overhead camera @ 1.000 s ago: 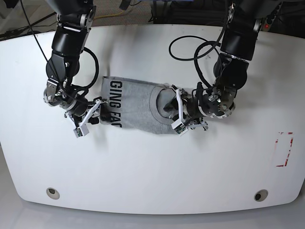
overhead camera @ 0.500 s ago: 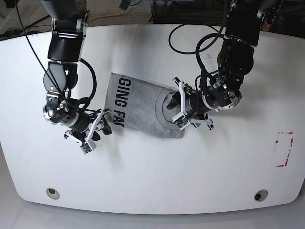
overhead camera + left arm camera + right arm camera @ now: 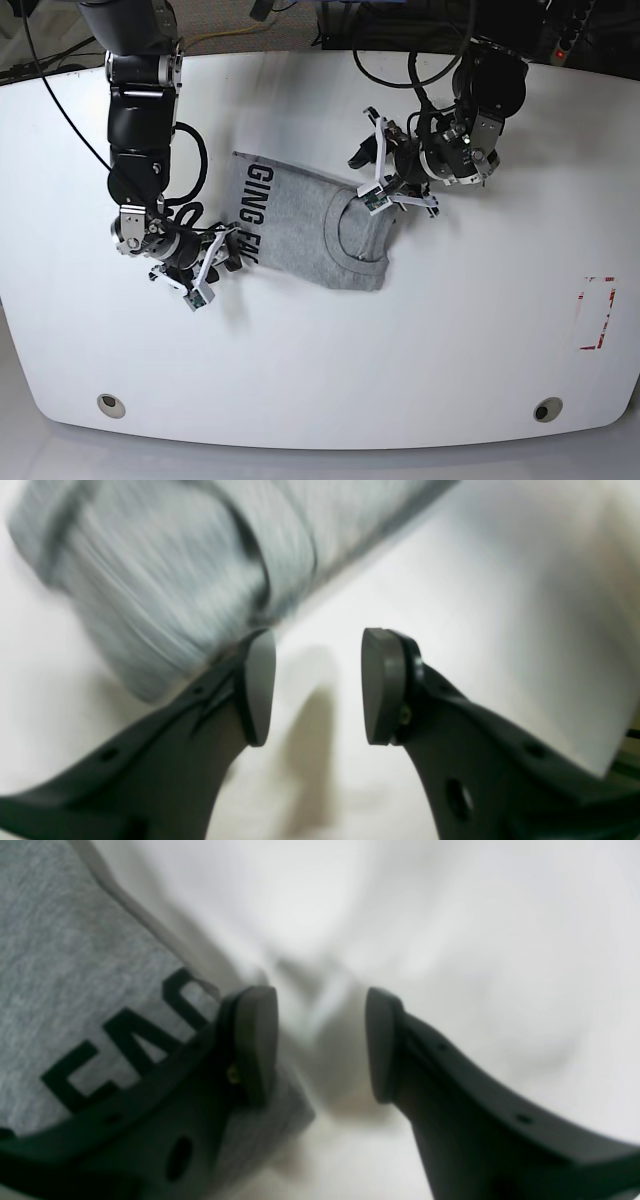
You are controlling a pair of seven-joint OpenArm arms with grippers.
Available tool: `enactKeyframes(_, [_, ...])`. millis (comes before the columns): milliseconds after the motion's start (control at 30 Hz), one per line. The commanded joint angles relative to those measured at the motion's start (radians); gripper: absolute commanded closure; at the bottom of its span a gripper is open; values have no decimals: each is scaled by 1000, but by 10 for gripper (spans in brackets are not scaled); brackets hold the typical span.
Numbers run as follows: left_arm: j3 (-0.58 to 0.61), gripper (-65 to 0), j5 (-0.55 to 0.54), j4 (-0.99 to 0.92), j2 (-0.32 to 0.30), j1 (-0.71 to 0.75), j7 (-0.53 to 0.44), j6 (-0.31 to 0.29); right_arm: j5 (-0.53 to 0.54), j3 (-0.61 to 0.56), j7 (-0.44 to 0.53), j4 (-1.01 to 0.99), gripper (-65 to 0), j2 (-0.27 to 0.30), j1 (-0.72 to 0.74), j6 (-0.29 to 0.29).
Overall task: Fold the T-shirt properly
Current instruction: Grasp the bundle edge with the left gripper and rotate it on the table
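T-shirt, blurred in the left wrist view, lies just beyond the left gripper, whose jaws gape empty. Right wrist view: the right gripper gapes empty beside its lettering. Base view: folded shirt mid-table.

A heather-grey T-shirt with black block lettering lies on a white table; the black robot arms carry dark grey finger pads, and red-striped markings edge the table.
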Motion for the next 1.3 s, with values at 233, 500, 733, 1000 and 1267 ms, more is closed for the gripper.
enactKeyframes(233, [-2, -254, -11, -262, 35, -265, -43, 0, 6, 9, -122, 287, -274, 18, -138, 1])
enactKeyframes(500, [-2, -254, -11, -469, 38, -426, -122, 0, 6, 5, -260, 516, -274, -38, -267, 1])
enactKeyframes(733, [-5, -254, -12, -503, 7, -487, -135, 0, -1, 2, -357, 614, -274, -156, -311, 1])
enactKeyframes(1000, [-8, -254, -14, -314, -82, -498, -72, -2, -1, -54, -363, 597, -274, -274, -313, 1])
enactKeyframes(1267, [-10, -256, -11, -88, -59, -410, 45, 100, 6, -9, -366, 584, -274, -272, -303, 1])
